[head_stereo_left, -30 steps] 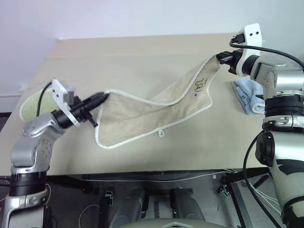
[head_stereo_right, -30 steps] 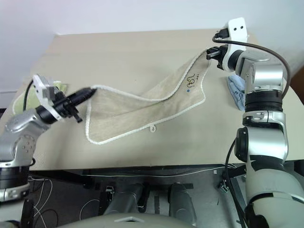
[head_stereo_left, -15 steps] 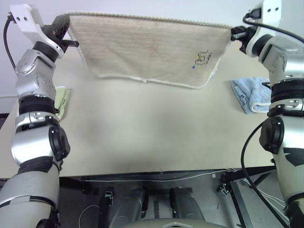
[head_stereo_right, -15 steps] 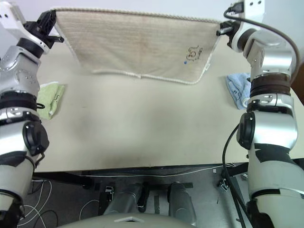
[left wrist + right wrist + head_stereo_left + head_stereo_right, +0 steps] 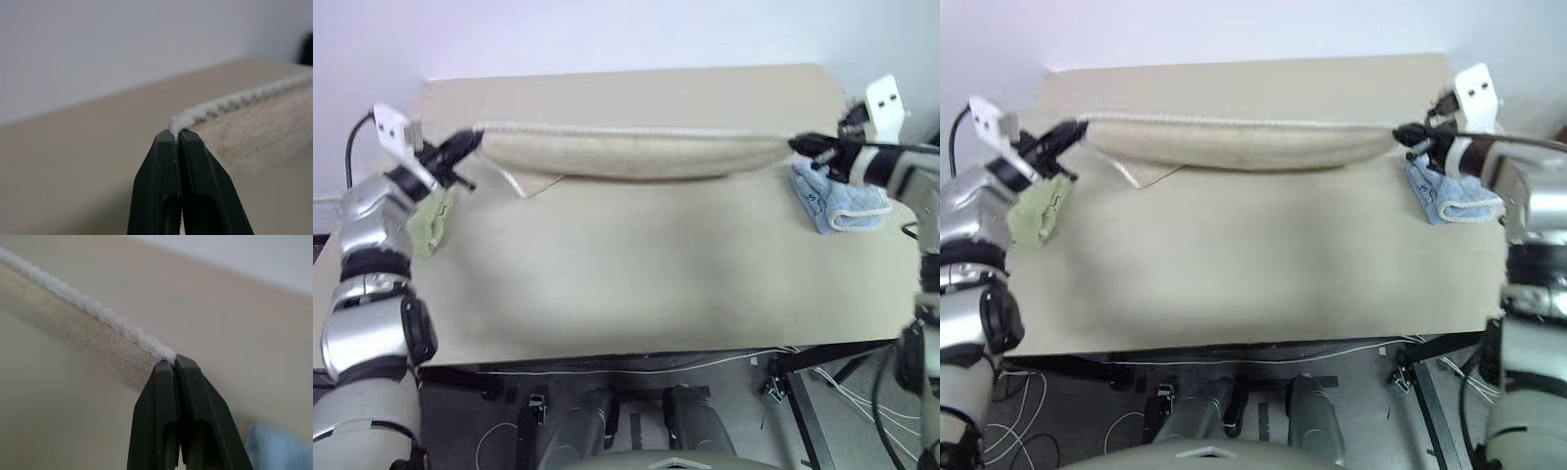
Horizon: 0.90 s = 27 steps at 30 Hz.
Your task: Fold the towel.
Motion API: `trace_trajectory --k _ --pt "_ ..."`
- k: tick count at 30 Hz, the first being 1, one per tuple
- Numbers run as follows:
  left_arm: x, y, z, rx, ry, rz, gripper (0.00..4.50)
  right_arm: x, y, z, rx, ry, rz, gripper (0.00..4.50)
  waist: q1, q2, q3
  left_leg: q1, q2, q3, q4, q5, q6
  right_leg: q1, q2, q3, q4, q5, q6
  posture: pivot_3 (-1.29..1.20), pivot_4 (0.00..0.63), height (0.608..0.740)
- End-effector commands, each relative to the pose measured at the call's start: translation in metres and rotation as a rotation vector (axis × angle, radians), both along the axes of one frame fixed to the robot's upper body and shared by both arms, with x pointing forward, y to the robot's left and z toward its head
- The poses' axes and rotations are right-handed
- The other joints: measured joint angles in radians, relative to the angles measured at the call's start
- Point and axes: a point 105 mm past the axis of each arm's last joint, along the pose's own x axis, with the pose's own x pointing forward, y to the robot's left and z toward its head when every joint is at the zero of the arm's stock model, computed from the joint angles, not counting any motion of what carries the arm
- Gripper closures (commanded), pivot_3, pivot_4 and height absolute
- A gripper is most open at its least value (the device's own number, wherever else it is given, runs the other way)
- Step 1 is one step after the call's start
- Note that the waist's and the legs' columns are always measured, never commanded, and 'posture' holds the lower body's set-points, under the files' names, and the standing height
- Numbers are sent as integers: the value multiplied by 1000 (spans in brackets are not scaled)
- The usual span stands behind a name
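- Change since half a second ago: the towel (image 5: 636, 155), then hanging as a tall sheet stretched high between the arms, now sits much lower, its top edge drawn in a near-level line over the far half of the bench (image 5: 626, 264); both arms have come down and spread outward.
- Left gripper (image 5: 470, 142): jaws pinched tight on the towel's white corded corner, near the bench's far-left corner.
- Right gripper (image 5: 800, 145): likewise clamped on the opposite corded corner, near the bench's right edge.
- Towel, position: spans almost the full width of the bench; the body sags in a shallow belly below the taut edge. A loose flap trails down by the left end; it appears to touch the bench, though blur leaves this uncertain.
- Towel, handling: judged light, soft, limp terry; holds no shape, drapes wherever unsupported. Not fragile, and rough enough that slipping seems unlikely. The corded edging gives a firm ridge for a pinch.
- Hold points: the two corners on one edge, as now gripped, keep it spread; for the fold, the free opposite edge must land flat before the held corners are carried over it.
- Green towel (image 5: 433, 217): folded, by the bench's left edge, just below the left gripper.
- Blue towel (image 5: 837, 201): folded, by the right edge, just below the right gripper.
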Motion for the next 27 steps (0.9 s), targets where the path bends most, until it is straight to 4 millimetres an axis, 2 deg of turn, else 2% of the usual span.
trace_trajectory --k 1,4,7,12,15,17,21,27 --pt "-30 -4 9 60 -7 -144 4471 -39 17 27 -55 -92 185 4500 -5 0 0 0 0 0 1 0 0 0 0 0 1 0 0 0 150 740" --pt "-56 -6 -11 134 89 -219 4471 -55 11 10 -168 -12 216 4500 -8 0 0 3 0 0 2 0 0 3 -1 0 2 0 0 0 150 740" --pt "-78 -9 -26 193 165 -264 4471 -70 7 4 -216 53 259 4500 -6 1 0 8 0 0 2 -2 -2 8 -1 0 1 0 0 0 150 740" --pt "-98 -9 -37 236 255 -286 4471 -89 3 2 -265 125 325 4500 2 1 -1 8 1 0 1 -2 -2 8 -2 0 2 0 -1 0 150 740" --pt "-111 0 -42 267 330 -289 4471 -96 -2 -4 -300 164 341 4500 7 1 -1 7 1 0 1 -2 -2 8 -2 0 0 -1 -2 0 150 740" --pt "-115 6 -42 271 358 -279 4471 -98 -3 -7 -315 170 348 4500 12 1 -1 7 1 1 -1 -2 -2 8 -2 0 -2 -2 -3 0 150 740" --pt "-127 26 -42 314 406 -245 4471 -106 -19 -32 -371 220 341 4500 25 1 0 6 1 1 -1 -3 -1 7 -2 0 -4 -2 -3 0 150 740" --pt "-126 23 -37 330 411 -245 4471 -115 -33 -56 -370 286 316 4500 29 1 0 5 1 1 -1 -3 0 8 -2 -1 -6 -2 -4 0 150 740"
